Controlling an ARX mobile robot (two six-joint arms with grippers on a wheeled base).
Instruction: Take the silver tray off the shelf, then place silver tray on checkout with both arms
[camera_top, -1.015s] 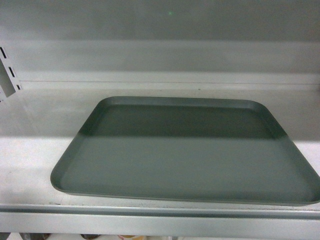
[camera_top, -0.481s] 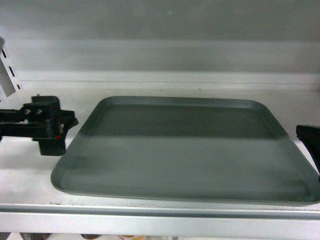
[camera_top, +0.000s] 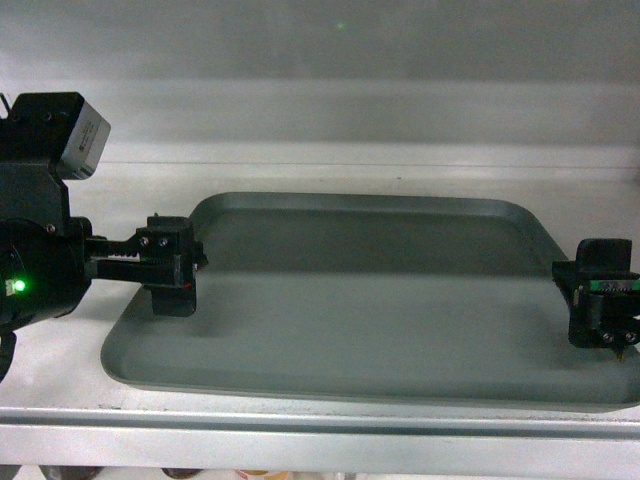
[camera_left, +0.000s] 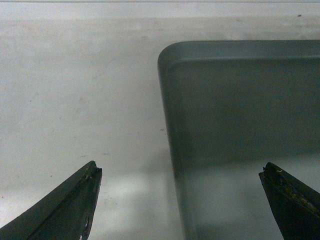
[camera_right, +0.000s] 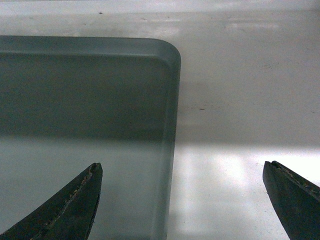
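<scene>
Two spread grippers, left (camera_top: 172, 272) and right (camera_top: 603, 310), straddle the tray's (camera_top: 370, 310) side rims; stiff, slick metal, so pinch opposite rims evenly.

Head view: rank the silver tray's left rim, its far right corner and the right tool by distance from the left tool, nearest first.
1. Silver tray's left rim, directly under the left tool.
2. Far right corner, at the back right.
3. Right tool, at the opposite rim.

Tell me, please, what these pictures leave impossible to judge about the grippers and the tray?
- Head view: the silver tray's right front corner is cut off by the frame edge.
- Wrist views: only the fingertips show; bottom edges crop the grippers.
- Checkout: outside every view.
</scene>
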